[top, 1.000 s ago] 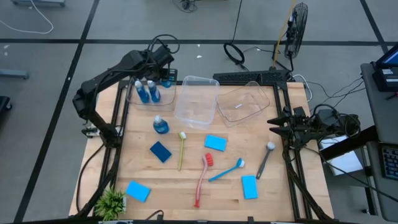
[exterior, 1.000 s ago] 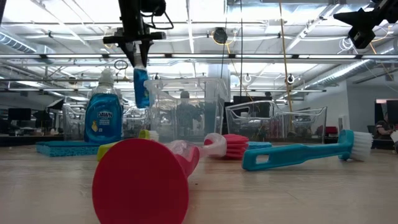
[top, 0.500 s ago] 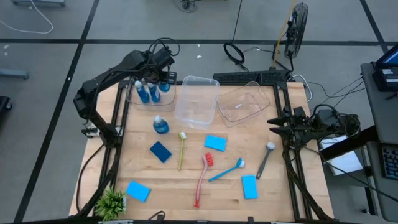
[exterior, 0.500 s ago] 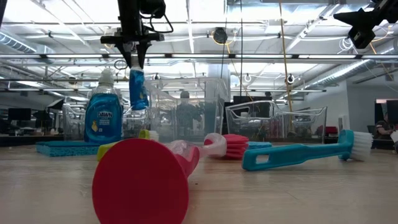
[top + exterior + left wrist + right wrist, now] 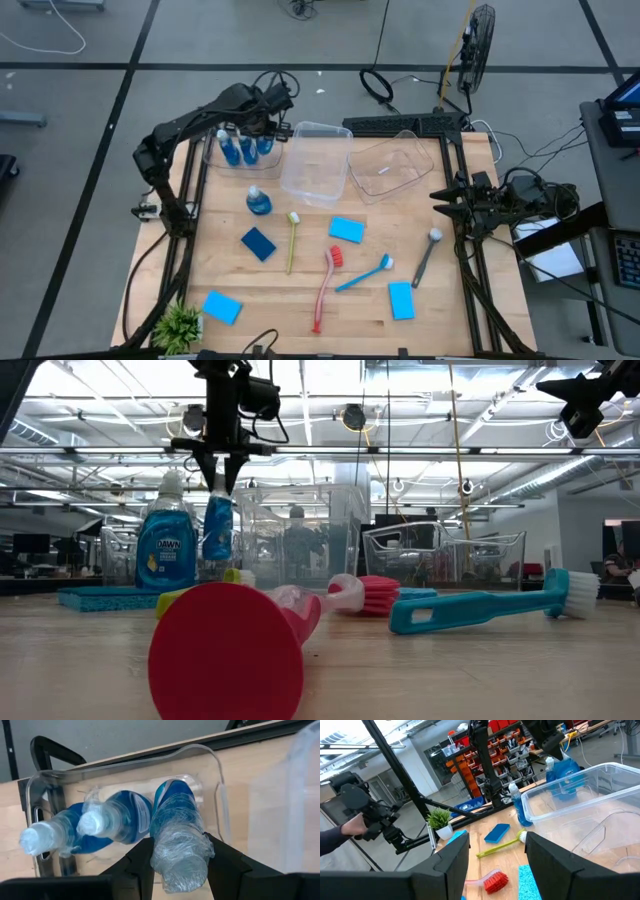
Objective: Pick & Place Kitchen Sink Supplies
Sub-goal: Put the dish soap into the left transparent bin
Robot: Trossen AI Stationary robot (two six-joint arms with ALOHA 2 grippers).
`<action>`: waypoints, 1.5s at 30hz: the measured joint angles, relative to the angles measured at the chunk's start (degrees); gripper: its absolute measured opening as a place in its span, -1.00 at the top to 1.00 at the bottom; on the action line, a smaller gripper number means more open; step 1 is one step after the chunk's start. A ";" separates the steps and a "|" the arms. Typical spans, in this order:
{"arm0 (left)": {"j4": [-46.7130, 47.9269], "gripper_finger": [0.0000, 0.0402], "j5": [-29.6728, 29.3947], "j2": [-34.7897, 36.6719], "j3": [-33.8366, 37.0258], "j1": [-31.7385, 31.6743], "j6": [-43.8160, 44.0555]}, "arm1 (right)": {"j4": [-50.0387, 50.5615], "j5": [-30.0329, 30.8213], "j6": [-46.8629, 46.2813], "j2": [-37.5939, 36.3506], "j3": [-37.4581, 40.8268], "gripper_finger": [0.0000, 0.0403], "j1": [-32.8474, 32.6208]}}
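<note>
My left gripper [image 5: 266,122] hangs over the far left tub [image 5: 208,152], shut on a small clear bottle of blue liquid [image 5: 175,827]. That bottle [image 5: 217,530] reaches down into the tub beside two more bottles [image 5: 112,822] that stand in it. Another bottle [image 5: 258,200] stands upright on the table. Sponges [image 5: 346,229] and brushes [image 5: 325,285] lie flat on the wood. My right gripper [image 5: 440,197] waits open at the right edge, pointing level, with nothing between its fingers [image 5: 452,865]. My left gripper pinches the bottle's pale cap end [image 5: 179,867] between its two fingers [image 5: 140,865]. The fingers come from above, slanting steeply down. The bottle hangs below them, slightly tilted, its base down inside the tub; whether the base touches the tub's floor I cannot tell.
Two more clear tubs [image 5: 318,160] [image 5: 390,168] stand at the far middle. Blue sponges [image 5: 258,243] [image 5: 221,306] [image 5: 401,299], a yellow-green brush [image 5: 291,240], a blue brush [image 5: 365,272] and a grey brush [image 5: 427,255] are spread about. A green plant [image 5: 180,325] stands at the near left corner.
My left gripper has gone down toward the far left tub with the bottle, tipping a little. The bottle, which hung above the tub's rim, now sits lower, next to the two bottles inside.
</note>
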State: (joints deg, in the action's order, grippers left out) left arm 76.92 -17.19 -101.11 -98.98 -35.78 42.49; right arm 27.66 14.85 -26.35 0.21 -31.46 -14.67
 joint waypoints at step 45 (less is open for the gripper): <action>0.95 0.30 -0.87 -0.93 6.49 -3.24 -0.63 | 0.00 -0.02 -0.66 0.00 0.00 0.09 0.00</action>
State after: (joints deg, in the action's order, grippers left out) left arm 77.87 -18.06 -102.04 -92.49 -39.02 41.86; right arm 27.66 14.83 -27.00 0.21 -31.46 -14.68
